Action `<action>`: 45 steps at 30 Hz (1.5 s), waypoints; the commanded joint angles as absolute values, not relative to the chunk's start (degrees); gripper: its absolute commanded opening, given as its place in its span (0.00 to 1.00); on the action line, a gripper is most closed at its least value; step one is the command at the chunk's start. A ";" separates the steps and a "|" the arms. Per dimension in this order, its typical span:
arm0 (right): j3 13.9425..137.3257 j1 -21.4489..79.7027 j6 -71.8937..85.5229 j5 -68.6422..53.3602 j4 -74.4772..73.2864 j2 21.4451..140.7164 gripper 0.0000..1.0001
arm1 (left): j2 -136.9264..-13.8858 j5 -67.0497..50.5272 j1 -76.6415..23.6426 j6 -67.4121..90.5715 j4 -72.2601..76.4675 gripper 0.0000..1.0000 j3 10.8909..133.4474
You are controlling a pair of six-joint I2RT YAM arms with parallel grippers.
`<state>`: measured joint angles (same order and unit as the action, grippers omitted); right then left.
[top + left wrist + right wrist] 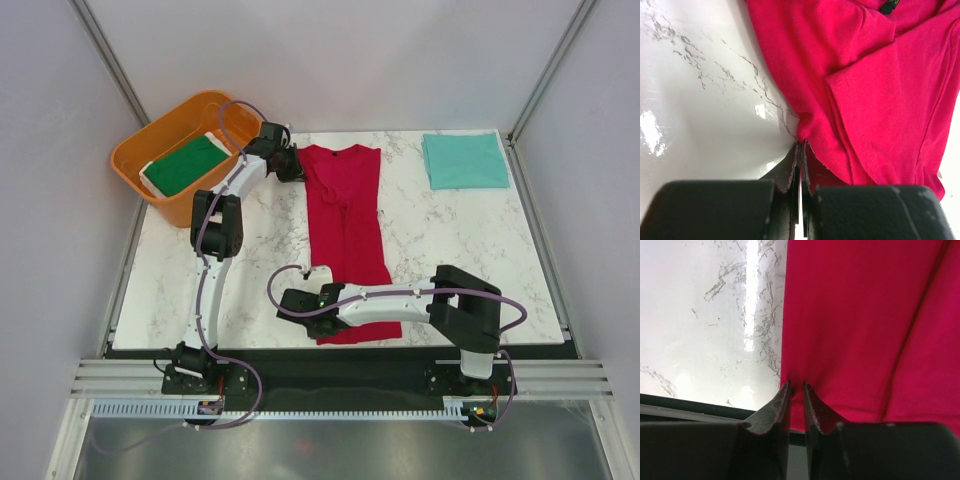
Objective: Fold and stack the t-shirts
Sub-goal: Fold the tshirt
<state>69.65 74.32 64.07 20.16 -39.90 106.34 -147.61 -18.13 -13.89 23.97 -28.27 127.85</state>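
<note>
The red t-shirt (345,215) lies folded lengthwise into a narrow strip down the middle of the marble table (450,250). My left gripper (292,168) is at its far left corner. In the left wrist view that gripper (801,144) is shut on the edge of the red cloth (865,90), beside a folded-in sleeve. My right gripper (300,300) is at the near left edge. In the right wrist view its jaws (796,385) stand narrow, with red cloth (865,315) pinched between them. A teal t-shirt (465,160) lies folded at the far right. A green t-shirt (185,163) lies in the tub.
An orange plastic tub (130,160) stands at the far left corner, partly over the table's edge. Grey walls with metal posts close in the left, right and back. The table's dark front edge shows just under the right gripper.
</note>
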 commanded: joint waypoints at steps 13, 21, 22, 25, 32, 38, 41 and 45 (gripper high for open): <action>81.90 78.75 64.42 25.66 -50.88 110.21 0.00 | -149.85 -16.52 -13.10 23.64 -27.42 0.02 129.55; 84.55 80.33 64.69 26.37 -54.05 115.48 0.00 | -149.85 -15.73 -13.10 23.47 -27.33 0.02 129.81; 85.42 80.59 64.51 26.37 -54.05 115.92 0.00 | -150.03 -15.65 -13.10 23.55 -27.42 0.02 129.99; 89.01 81.12 64.42 27.51 -56.59 118.47 0.00 | -150.12 -15.21 -13.10 23.99 -27.33 0.02 130.34; 94.48 81.21 64.07 31.38 -58.80 119.53 0.00 | -149.94 -15.29 -13.10 24.26 -27.33 0.02 129.82; 94.75 81.21 61.44 31.64 -53.90 122.16 0.00 | -149.77 -15.47 -13.10 24.35 -27.33 0.02 129.29; 94.83 81.21 60.30 31.82 -52.56 123.22 0.00 | -149.85 -15.56 -13.09 24.26 -27.33 0.02 129.46; 95.45 81.30 59.06 31.73 -51.59 123.93 0.00 | -150.03 -15.64 -13.01 24.17 -27.25 0.02 129.99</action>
<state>93.78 80.79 60.64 30.48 -53.21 123.59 -148.27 -18.04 -13.78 24.10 -27.70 128.62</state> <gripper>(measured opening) 0.010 0.029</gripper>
